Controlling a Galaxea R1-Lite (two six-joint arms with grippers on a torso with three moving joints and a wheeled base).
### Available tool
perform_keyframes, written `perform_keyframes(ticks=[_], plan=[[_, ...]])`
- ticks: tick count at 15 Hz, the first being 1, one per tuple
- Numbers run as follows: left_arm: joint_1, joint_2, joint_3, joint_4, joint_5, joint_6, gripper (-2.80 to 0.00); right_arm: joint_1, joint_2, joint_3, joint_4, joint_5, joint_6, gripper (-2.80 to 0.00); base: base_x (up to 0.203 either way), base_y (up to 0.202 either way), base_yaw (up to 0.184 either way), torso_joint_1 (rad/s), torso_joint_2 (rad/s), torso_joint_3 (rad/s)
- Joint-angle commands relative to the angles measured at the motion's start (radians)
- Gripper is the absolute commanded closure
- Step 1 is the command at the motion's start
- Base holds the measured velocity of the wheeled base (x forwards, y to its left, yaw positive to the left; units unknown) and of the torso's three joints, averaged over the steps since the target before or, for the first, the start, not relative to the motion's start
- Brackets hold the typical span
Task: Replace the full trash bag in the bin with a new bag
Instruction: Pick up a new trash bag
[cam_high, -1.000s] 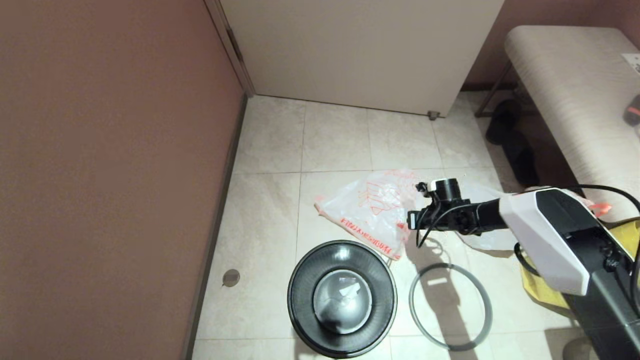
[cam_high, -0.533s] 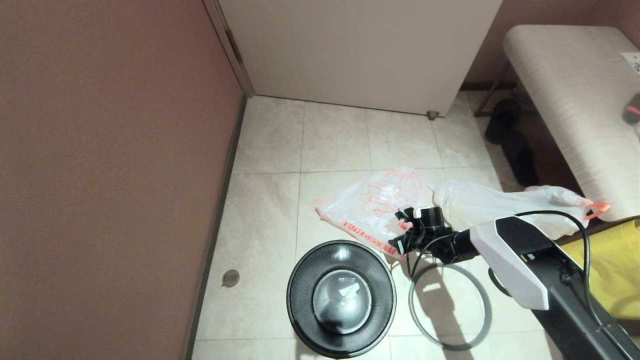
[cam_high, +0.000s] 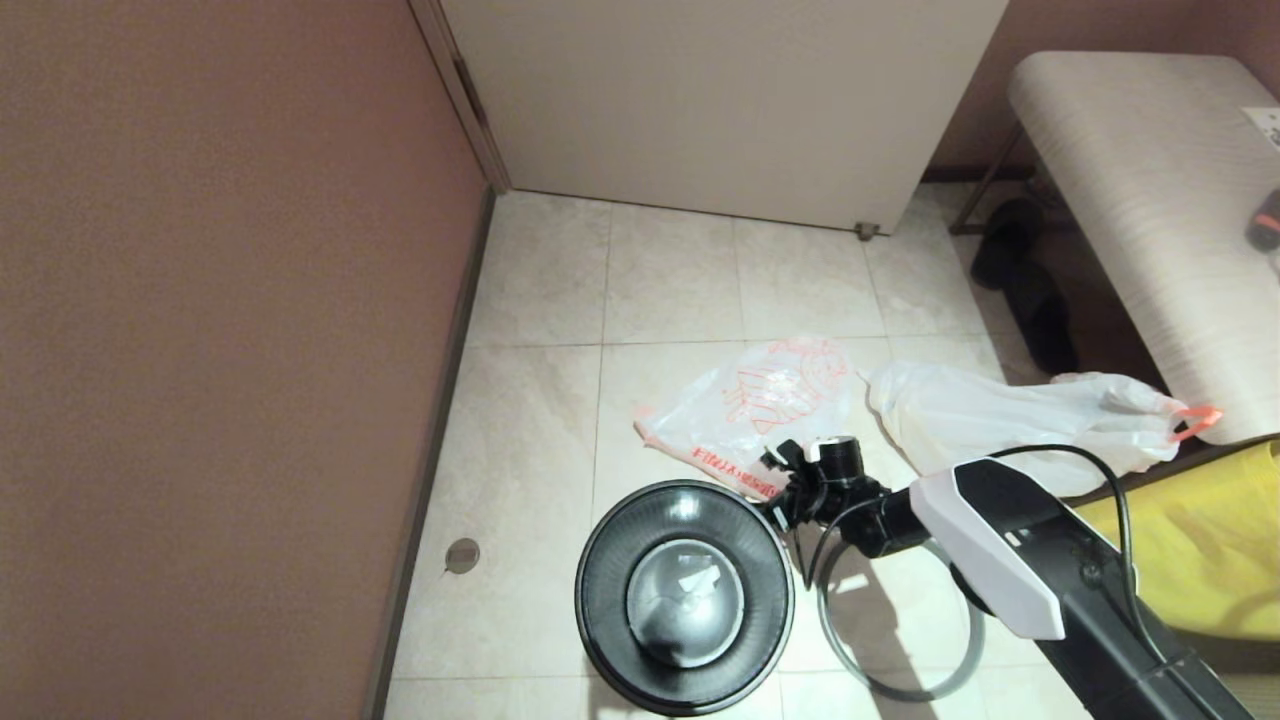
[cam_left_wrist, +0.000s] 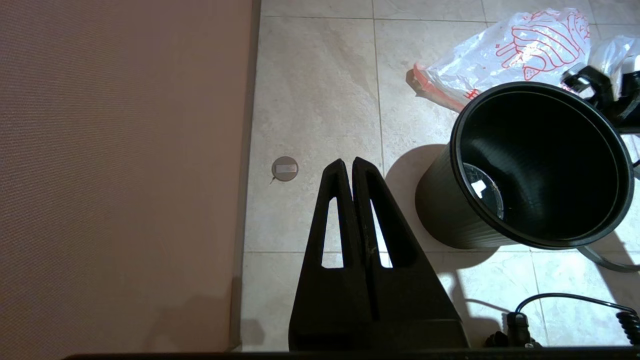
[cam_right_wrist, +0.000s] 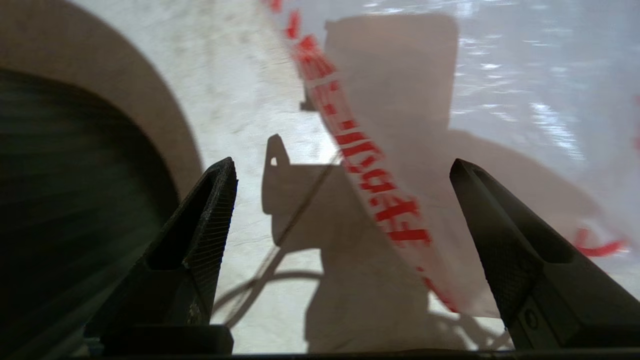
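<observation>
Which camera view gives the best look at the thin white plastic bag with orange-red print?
The head view: the thin white plastic bag with orange-red print lies whole on the tiled floor, beyond the round black plastic bin. The left wrist view shows only the part behind the bin's rim. The right wrist view shows one blurred printed edge between the open right hand.

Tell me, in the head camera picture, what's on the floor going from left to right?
Small round floor plate → the bin → the new bag → grey hoop → the full trash bag → yellow bag.
</observation>
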Motion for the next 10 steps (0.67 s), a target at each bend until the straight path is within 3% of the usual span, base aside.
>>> perform_keyframes(ticks=[1,5,10], plan=[[0.000,0.001,0.000,0.000,0.000,-0.001,0.00,-0.015,-0.022,0.004,-0.006,0.002,0.017,-2.80,0.000,0.000,0.000,0.000,0.00,0.000],[0.000,0.001,0.000,0.000,0.000,-0.001,0.00,-0.039,-0.067,0.041,0.040,0.022,0.167,-2.80,0.000,0.000,0.000,0.000,0.00,0.000],[0.000,0.001,0.000,0.000,0.000,-0.001,0.00,-0.082,-0.108,0.078,0.061,0.032,0.270,-2.80,0.000,0.000,0.000,0.000,0.00,0.000]])
